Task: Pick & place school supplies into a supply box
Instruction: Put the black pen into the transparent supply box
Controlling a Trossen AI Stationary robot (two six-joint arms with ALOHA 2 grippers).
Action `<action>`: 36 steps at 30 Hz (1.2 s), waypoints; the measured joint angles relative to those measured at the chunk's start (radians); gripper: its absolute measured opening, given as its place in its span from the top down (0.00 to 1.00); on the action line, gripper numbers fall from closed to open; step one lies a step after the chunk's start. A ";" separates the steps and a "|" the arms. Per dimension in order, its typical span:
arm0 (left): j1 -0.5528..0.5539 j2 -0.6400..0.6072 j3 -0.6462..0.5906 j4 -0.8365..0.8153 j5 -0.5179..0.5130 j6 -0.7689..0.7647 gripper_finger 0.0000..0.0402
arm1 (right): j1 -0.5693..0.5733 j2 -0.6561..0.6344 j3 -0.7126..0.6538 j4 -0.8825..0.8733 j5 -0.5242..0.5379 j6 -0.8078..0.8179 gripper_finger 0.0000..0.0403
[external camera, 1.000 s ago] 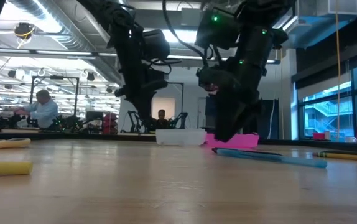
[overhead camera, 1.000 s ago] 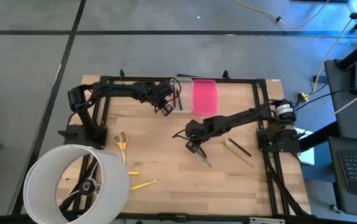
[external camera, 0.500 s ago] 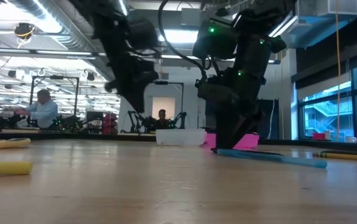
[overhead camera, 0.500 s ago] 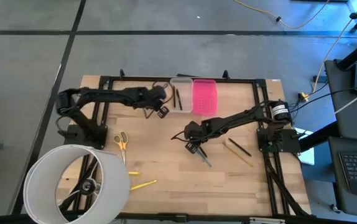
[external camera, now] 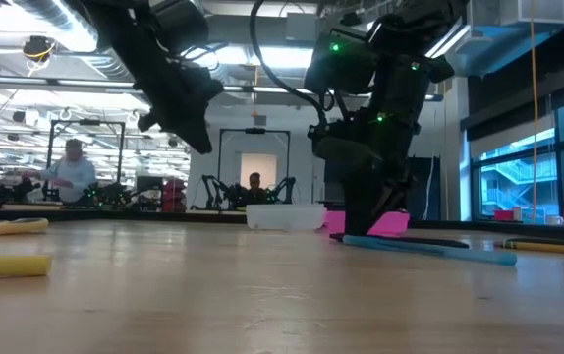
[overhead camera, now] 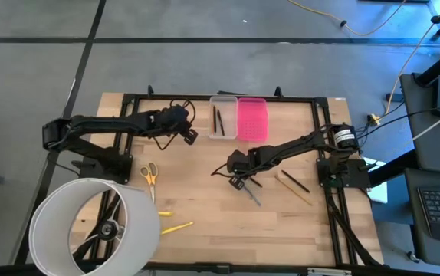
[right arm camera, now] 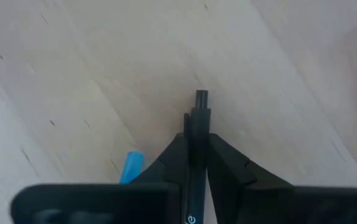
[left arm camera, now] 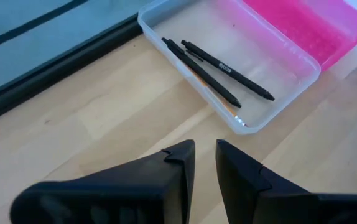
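The clear supply box [overhead camera: 221,116] with its pink lid [overhead camera: 252,119] open beside it sits at the table's far edge. It holds two black pens [left arm camera: 225,62] and an orange-brown pencil [left arm camera: 219,99]. My left gripper [overhead camera: 188,136] hangs in the air left of the box, open by a narrow gap [left arm camera: 204,152] and empty. My right gripper [overhead camera: 239,182] is down at mid-table, shut on a black pen [right arm camera: 198,124]. A blue-grey pen [overhead camera: 251,196] lies on the wood right beside it. My right gripper pinches the black pen between its two fingers [right arm camera: 228,165], coming from above and slanting down. The pen's end [right arm camera: 201,96] sticks out past the fingertips. Whether the pen is off the wood, I cannot tell.
Yellow-handled scissors [overhead camera: 149,173] and two yellow markers [overhead camera: 176,228] [overhead camera: 163,213] lie toward the left. A tan pencil [overhead camera: 293,188] and a dark pen [overhead camera: 297,182] lie on the right. A big white hoop [overhead camera: 90,226] fills the near left corner. People sit in the room behind [external camera: 66,172].
My left gripper has drawn back from over the supply box toward the table's left edge, its arm swinging out with it. My right gripper has sunk the last bit down to the table beside the blue-grey pen and now stays there.
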 joint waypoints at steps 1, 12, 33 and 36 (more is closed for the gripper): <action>0.000 0.000 0.000 -0.001 0.000 0.003 0.86 | 0.000 -0.003 -0.001 0.001 0.000 0.000 0.89; 0.000 0.000 0.000 -0.001 0.000 0.026 0.86 | -0.035 -0.156 -0.006 -0.019 0.012 0.002 0.86; 0.000 0.000 0.000 -0.001 0.013 -0.008 0.86 | -0.405 -0.231 -0.002 0.688 0.055 -0.207 0.86; 0.000 0.000 0.000 -0.001 0.016 -0.008 0.86 | -0.433 -0.180 -0.002 0.717 0.062 -0.207 0.86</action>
